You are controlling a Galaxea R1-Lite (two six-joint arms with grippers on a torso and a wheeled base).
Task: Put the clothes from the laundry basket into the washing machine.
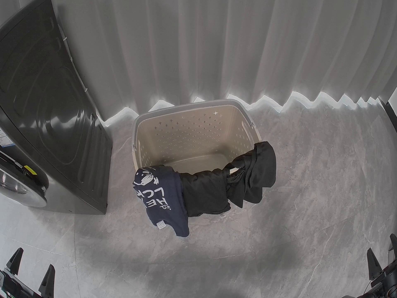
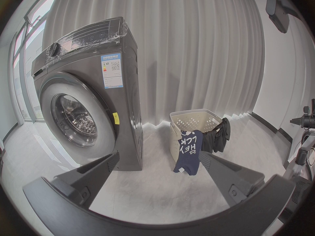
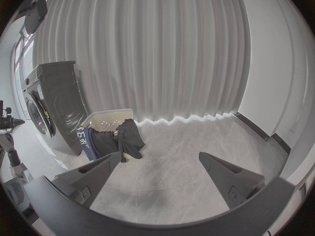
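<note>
A beige laundry basket [image 1: 194, 125] stands on the floor before the curtain. A navy printed shirt [image 1: 161, 199] hangs over its front rim, next to a black garment [image 1: 231, 179] draped over the front and right rim. The dark grey washing machine [image 1: 45, 116] stands to the basket's left, its round door [image 2: 73, 118] facing left of me. My left gripper [image 1: 32, 270] is open, low at the near left. My right gripper [image 1: 382, 255] is open, low at the near right. Both are well short of the basket, as the left gripper [image 2: 159, 163] and right gripper [image 3: 159, 163] show in their wrist views.
A white pleated curtain [image 1: 231, 38] runs along the back. Bare grey floor [image 1: 322, 174] lies right of the basket and between me and it. A white wall with a dark skirting [image 3: 262, 128] closes the right side. My other arm shows at the side of each wrist view.
</note>
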